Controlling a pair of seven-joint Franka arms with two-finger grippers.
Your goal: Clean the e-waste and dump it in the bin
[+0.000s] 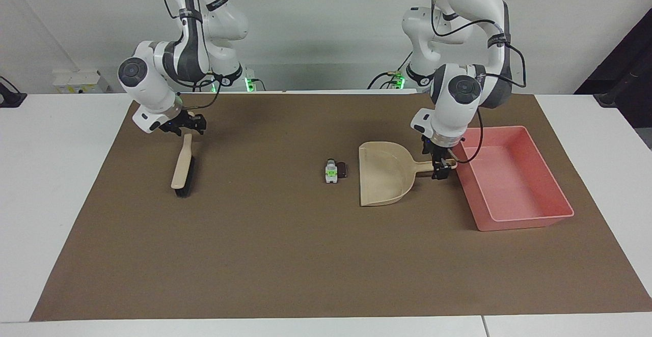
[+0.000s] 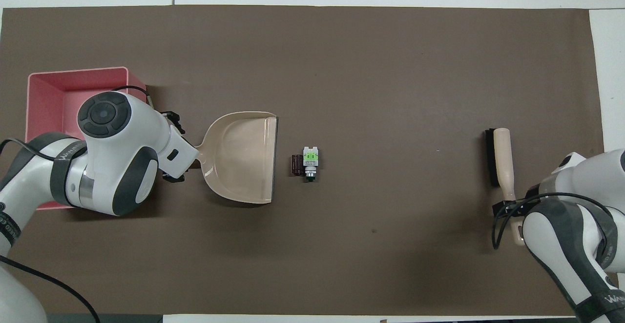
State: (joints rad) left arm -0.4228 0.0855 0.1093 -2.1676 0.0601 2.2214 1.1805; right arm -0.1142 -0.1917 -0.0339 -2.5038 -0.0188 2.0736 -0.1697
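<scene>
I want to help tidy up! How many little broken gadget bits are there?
2. The white bit and the dark block sit side by side on the mat, just outside the dustpan's mouth.
</scene>
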